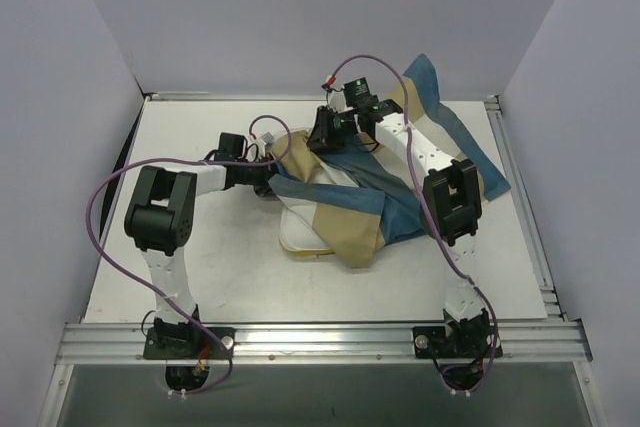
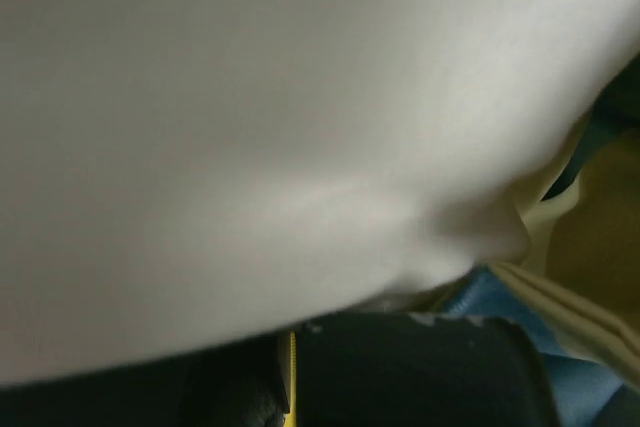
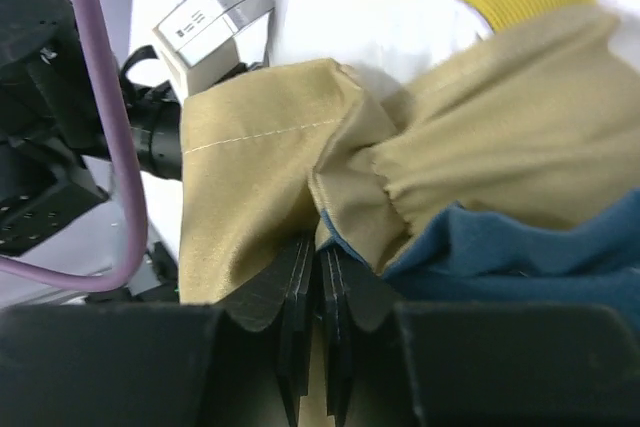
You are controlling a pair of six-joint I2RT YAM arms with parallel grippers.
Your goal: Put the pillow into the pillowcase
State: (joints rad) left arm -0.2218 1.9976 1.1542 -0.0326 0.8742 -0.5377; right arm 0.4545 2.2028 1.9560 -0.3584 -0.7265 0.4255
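On your left, the left gripper (image 1: 274,169) reaches in low across the white tabletop (image 1: 200,277) to the left edge of the bundle. Its jaws are closed, but its wrist view is smothered by blurred pale fabric, so you cannot tell what, if anything, they pinch. That fabric is the large cream-white soft pillow (image 2: 250,127), pressed right against the lens above one dark finger (image 2: 420,367).

From above, the pillow (image 1: 300,234) lies mid-table, with only its near corner bare. The rest sits under the thin blue, tan and white check-block pillowcase (image 1: 450,142), which drapes over it and trails off to the far right.

Your right gripper (image 1: 322,132) comes down at the bundle's far edge. Its fingers (image 3: 300,317) are pressed together on a tan fold of the pillowcase (image 3: 260,147), with the pillow's white face (image 3: 370,32) just behind.
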